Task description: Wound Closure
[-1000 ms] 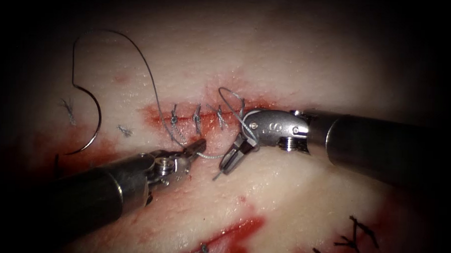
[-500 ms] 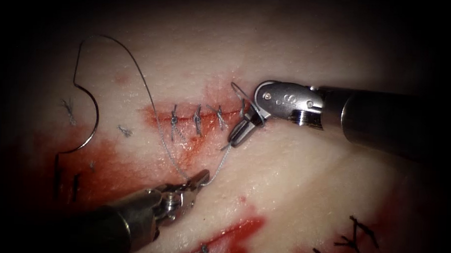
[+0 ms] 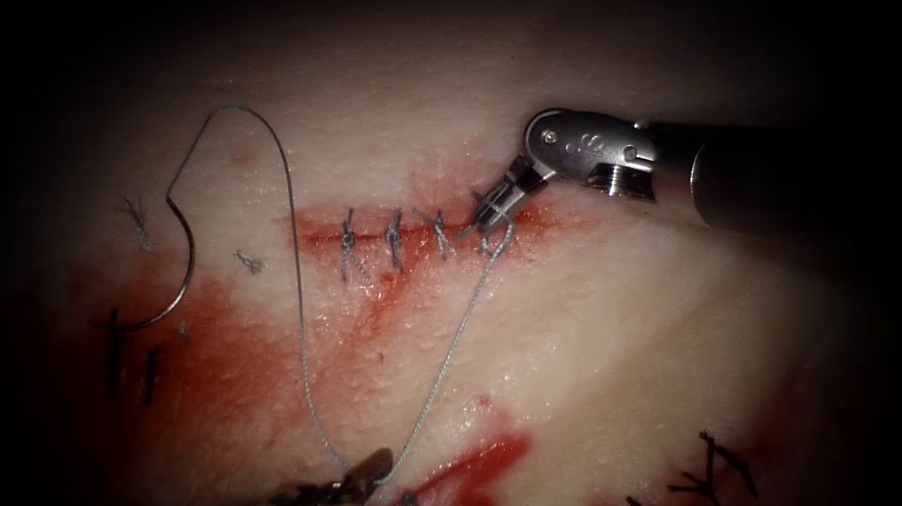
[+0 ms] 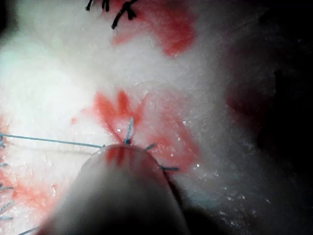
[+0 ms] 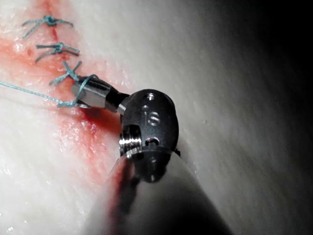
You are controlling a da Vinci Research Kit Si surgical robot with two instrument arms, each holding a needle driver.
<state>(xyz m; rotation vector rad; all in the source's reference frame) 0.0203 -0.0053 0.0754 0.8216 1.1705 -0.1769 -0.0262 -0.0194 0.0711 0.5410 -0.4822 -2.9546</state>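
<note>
The cut (image 3: 412,232) runs across the tissue with three tied stitches (image 3: 394,239). At its right end, my right tool (image 3: 487,216) has its jaws shut on the thread's short end, with the thread wrapped round them (image 5: 80,90). My left tool (image 3: 373,470) is at the near edge, shut on the thread (image 3: 447,353), which runs taut up to the cut's right end. The curved needle (image 3: 175,273) lies free on the tissue left of the cut, held by neither tool. Its thread arcs over the far side (image 3: 246,116) and down to the left tool. A taut strand (image 4: 49,141) crosses the left wrist view.
Red fluid (image 3: 227,355) stains the tissue near the cut, and more pools in a second cut (image 3: 468,469). Black stitches (image 3: 708,472) sit at the near right. Dark stitches (image 3: 118,346) lie beside the needle's tip. Cut thread ends (image 3: 137,222) lie at the left.
My left tool has pulled the thread down and toward the near edge. The right tool has drawn back up and to the right, and the loop round its jaws has tightened at the cut.
</note>
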